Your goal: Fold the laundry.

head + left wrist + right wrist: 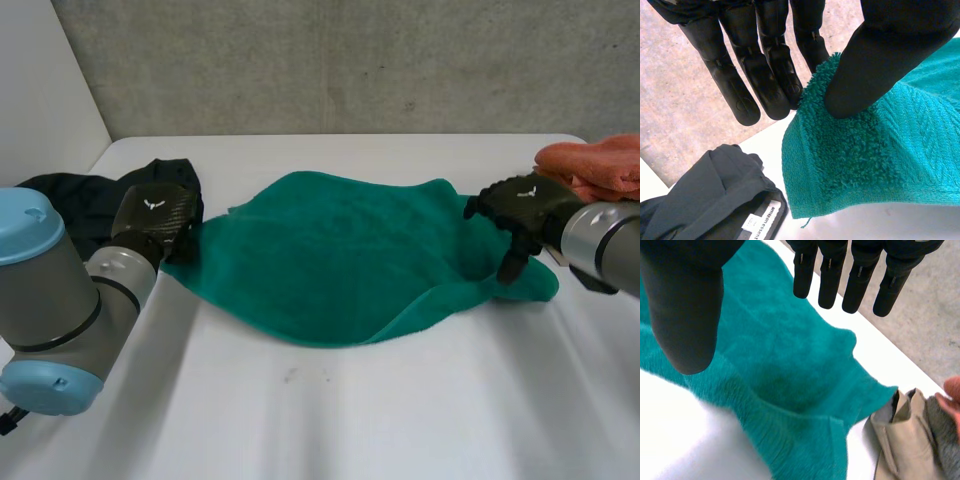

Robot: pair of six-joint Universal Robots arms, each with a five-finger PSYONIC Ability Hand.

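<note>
The left hand [155, 215] pinches the green towel [340, 250] at its left edge between thumb and straight fingers. The right hand [520, 210] hovers over the towel's right end, fingers spread, holding nothing.

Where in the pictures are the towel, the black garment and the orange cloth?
towel [340, 250]: head view, its flat middle.
black garment [700, 195]: left wrist view, its folded body.
orange cloth [598, 165]: head view, its top fold.
</note>
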